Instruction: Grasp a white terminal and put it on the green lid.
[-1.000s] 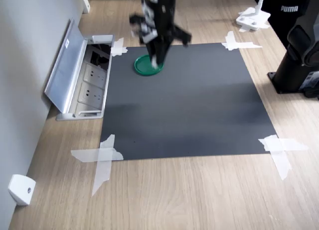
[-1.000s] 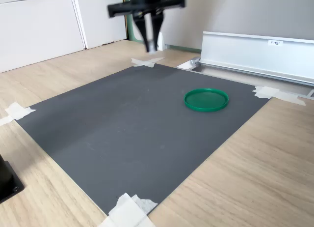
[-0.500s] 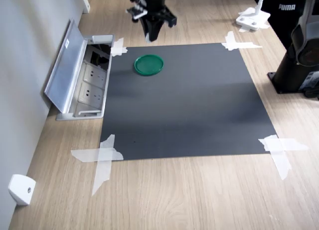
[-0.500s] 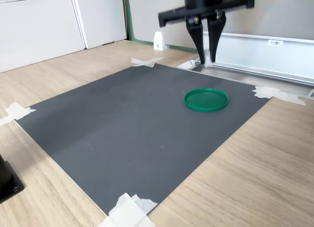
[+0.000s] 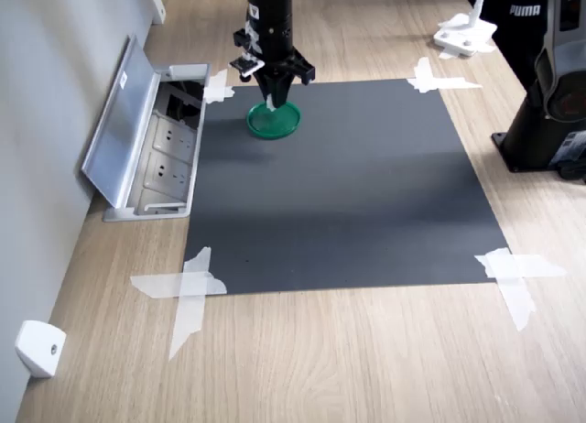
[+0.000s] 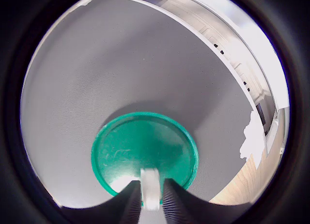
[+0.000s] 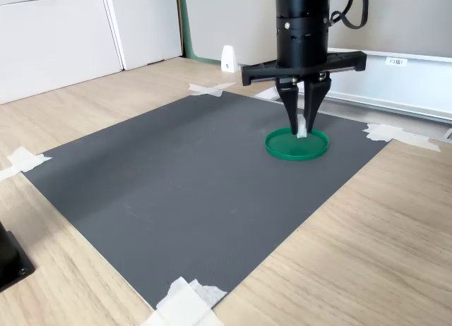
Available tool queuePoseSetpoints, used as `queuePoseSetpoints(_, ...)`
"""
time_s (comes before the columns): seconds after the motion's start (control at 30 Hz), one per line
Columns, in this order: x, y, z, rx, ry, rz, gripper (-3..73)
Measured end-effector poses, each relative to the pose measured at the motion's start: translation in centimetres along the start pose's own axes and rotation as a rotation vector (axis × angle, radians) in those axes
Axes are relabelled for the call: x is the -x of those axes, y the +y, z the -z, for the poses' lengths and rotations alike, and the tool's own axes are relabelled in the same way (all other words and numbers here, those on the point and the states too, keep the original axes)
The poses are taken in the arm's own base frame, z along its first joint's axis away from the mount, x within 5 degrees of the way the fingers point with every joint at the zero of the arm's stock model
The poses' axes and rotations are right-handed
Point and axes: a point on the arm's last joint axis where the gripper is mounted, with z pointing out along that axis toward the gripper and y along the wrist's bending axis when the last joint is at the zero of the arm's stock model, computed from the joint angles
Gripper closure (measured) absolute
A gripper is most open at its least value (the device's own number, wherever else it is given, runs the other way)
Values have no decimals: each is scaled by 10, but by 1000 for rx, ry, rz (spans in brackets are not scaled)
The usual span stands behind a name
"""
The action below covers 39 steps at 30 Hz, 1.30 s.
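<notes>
My gripper (image 7: 301,128): pointing straight down over the green lid, its two black tapered fingers (image 5: 274,101) opening around the white terminal, with only that piece between them.
White terminal (image 7: 301,126): loose between my opening fingertips just above the lid's inner face; in the wrist view it is a small pale block (image 6: 150,187) at the lid's edge. Whether it touches the lid I cannot tell.
Green lid (image 5: 275,121): flat round dark-green plastic disc with a raised rim, lying on the mat near its far left corner in the first exterior view; its glossy face (image 6: 145,151) shows faint scuffs in the wrist view.
Mat (image 5: 339,185): dark grey, matte, finely textured square sheet, its corners held down with white tape strips (image 5: 188,290).
Open room: the mat is bare to the near side and to the first exterior view's right of the lid.
Tight side: an open metal socket box (image 5: 151,148) with a raised grey lid sits just off the mat's edge on the first exterior view's left, close to the green lid.
Table (image 7: 381,255): light wood-grain surface, smooth, all round the mat.
Far edge: a white stand base (image 5: 462,34) rests on the wood beyond the mat's far right corner in the first exterior view.
Near left: a white wedge-shaped piece (image 5: 38,348) with a hole, well apart from the mat.
</notes>
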Motion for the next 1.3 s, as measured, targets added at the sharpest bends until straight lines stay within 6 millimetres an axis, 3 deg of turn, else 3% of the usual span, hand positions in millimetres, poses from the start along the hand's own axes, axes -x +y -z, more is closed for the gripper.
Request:
queuePoseSetpoints(0.23,3,1,0,11,-31,-20,176)
queuePoseSetpoints(0.33,3,1,13,-9,-58,-39,134)
queuePoseSetpoints(0.43,2,1,47,-84,-128,-71,137)
queuePoseSetpoints(0.57,-4,12,118,-188,-285,-210,198)
queuePoseSetpoints(0.67,-11,24,159,-223,-397,-316,283)
queuePoseSetpoints(0.83,-29,52,217,-298,-564,-435,524)
queuePoseSetpoints(0.93,-45,74,239,-378,-649,-451,650)
queuePoseSetpoints(1.1,-74,120,250,-440,-751,-499,697)
queuePoseSetpoints(1.3,-108,175,226,-454,-890,-685,700)
